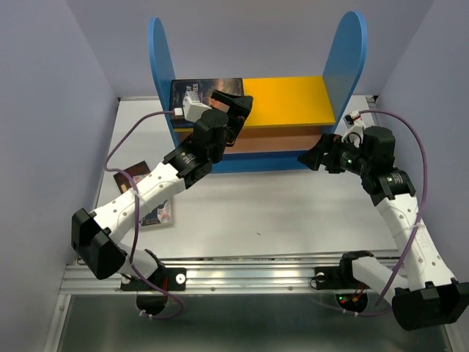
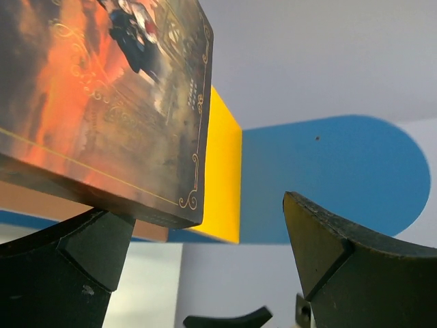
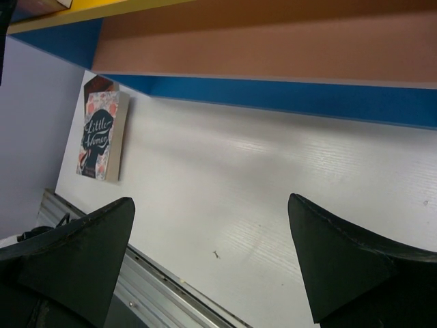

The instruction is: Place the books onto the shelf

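1. Shelf (image 1: pixel 344 66): you have it at the far side of the table (image 1: pixel 293 205), standing upright. It has two blue round-topped side panels, a yellow top board (image 1: pixel 293 99), a brown middle board (image 3: pixel 273 48) and a blue base (image 3: pixel 307 96).
2. Dark book (image 1: pixel 198 92): it lies flat on the left end of the shelf's top board, against the left panel. Your left wrist view shows its orange and black cover with a thin gold border.
3. Left gripper (image 1: pixel 236 103): it sits at the shelf's top board, at the near edge of the dark book. Its fingers (image 2: pixel 341 260) are spread wide. One is just under the book's edge, and you cannot tell whether it touches. The other is well apart from the book, so nothing is clamped.
4. Right gripper (image 3: pixel 210 201): it is raised in front of the right end of the shelf. Its jaws are fully apart, with only bare table between them.
5. Little Women (image 3: pixel 102 137): this paperback lies flat on the table, in front of the shelf's left end and away from it. It rests on top of a darker book (image 3: pixel 99 83) whose far end shows. Your top view has the left arm crossing over both.
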{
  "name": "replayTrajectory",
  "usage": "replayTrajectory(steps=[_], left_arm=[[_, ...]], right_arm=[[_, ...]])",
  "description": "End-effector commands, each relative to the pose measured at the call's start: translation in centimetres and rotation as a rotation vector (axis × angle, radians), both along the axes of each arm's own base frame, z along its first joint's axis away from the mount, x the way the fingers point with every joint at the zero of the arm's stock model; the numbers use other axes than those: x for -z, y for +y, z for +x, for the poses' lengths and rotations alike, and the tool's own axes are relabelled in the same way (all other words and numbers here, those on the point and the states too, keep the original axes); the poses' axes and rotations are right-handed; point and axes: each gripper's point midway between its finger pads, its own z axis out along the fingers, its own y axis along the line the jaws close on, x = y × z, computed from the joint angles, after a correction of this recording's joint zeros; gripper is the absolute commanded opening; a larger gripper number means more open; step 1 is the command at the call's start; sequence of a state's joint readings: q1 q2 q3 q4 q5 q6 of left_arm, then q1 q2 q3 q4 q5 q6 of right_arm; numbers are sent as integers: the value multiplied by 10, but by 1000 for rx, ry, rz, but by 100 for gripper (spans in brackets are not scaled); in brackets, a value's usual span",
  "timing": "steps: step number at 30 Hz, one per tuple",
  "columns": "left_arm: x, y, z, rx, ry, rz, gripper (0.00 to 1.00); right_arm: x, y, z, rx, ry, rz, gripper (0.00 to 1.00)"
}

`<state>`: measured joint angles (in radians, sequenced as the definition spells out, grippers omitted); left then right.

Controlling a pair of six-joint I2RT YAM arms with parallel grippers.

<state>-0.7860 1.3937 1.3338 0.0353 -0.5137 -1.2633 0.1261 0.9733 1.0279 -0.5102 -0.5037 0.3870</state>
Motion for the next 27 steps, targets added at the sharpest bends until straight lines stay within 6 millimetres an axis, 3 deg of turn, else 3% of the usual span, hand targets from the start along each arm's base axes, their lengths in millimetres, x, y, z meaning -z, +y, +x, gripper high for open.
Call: replayTrajectory(steps=[1, 4, 10, 14, 16, 17, 21, 23, 27], left_arm=[[-7, -12, -14, 150, -55, 92, 99], [1, -14, -21, 197, -46, 141, 99], [22, -29, -39, 347, -53, 259, 99], [40, -23, -56, 414, -37, 348, 99], [35, -11, -67, 412, -84, 395, 99], [47, -4, -71, 411, -67, 425, 99], [61, 43, -87, 331, -6, 577, 99], [66, 66, -91, 277, 38, 646, 99], [64, 91, -90, 218, 66, 759, 94]], right_arm=[[-37, 11, 5, -74, -126, 22, 100], [-37, 12, 9, -83, -132, 0, 100], [-34, 40, 8, -198, -151, -42, 100], [-42, 51, 12, -235, -192, -76, 100], [-48, 50, 21, -219, -210, -98, 100], [-48, 48, 25, -206, -209, -113, 100], [-51, 42, 39, -164, -226, -158, 100], [-57, 51, 43, -194, -244, -159, 100], [-66, 68, 52, -221, -297, -217, 100]])
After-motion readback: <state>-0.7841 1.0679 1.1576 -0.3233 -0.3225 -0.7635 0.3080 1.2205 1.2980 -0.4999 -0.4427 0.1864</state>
